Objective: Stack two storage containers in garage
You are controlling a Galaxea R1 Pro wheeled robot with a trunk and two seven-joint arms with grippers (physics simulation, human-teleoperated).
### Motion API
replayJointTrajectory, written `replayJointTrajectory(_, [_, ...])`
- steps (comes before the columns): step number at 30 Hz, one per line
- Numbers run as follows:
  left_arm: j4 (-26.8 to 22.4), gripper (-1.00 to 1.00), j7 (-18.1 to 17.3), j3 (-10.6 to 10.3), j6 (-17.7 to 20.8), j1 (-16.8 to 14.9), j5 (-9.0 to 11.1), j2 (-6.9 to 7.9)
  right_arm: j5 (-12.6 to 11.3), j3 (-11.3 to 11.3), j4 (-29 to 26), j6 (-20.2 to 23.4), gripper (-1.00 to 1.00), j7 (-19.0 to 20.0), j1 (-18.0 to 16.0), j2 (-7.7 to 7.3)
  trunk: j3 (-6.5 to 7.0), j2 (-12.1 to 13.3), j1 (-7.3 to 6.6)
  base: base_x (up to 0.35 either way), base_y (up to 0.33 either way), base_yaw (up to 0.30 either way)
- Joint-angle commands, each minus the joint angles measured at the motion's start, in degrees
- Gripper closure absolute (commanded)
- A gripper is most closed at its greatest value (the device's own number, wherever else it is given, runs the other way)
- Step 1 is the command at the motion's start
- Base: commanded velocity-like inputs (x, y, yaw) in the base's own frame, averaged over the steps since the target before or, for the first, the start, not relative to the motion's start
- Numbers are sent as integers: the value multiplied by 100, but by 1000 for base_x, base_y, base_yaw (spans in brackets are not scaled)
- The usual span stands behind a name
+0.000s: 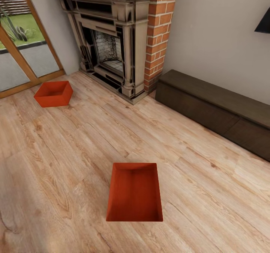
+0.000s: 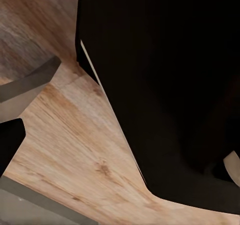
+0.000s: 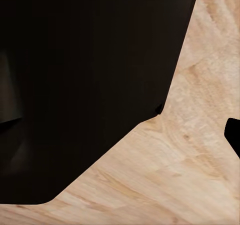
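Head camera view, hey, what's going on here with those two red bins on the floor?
Nothing is being handled yet. Both red bins sit open side up and empty on the wood floor of the living room: the nearer bin is right in front of the robot, and the farther bin is off to the left, between the glass door and the fireplace. Neither has been picked up.

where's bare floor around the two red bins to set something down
Open planks lie between the near bin and the far bin, and between the near bin and the dark cabinet. It is tighter by the fireplace and glass door.
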Motion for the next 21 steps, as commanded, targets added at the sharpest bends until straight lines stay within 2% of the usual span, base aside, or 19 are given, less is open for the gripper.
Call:
replayJointTrajectory(1, [1,-100,4,29,-13,-1,10,-2,-57,46,17,-34,-100,12,-6,1,-3,-1,0,0,0,0])
replayJointTrajectory(12, [3,-100,-6,12,-14,-1,-14,-23,-108,0,-18,-32,-100,-3,-4,11,-3,-1,0,0,0,0])
replayJointTrajectory(18, [-881,-100,7,3,103,-1,-17,-1,-82,27,-829,115,-100,-35,-6,29,-3,-1,0,0,0,0])
replayJointTrajectory(21, [-1251,-100,12,3,249,-4,-22,-2,-100,16,-1230,407,-100,-115,17,24,-3,-1,0,0,0,0])
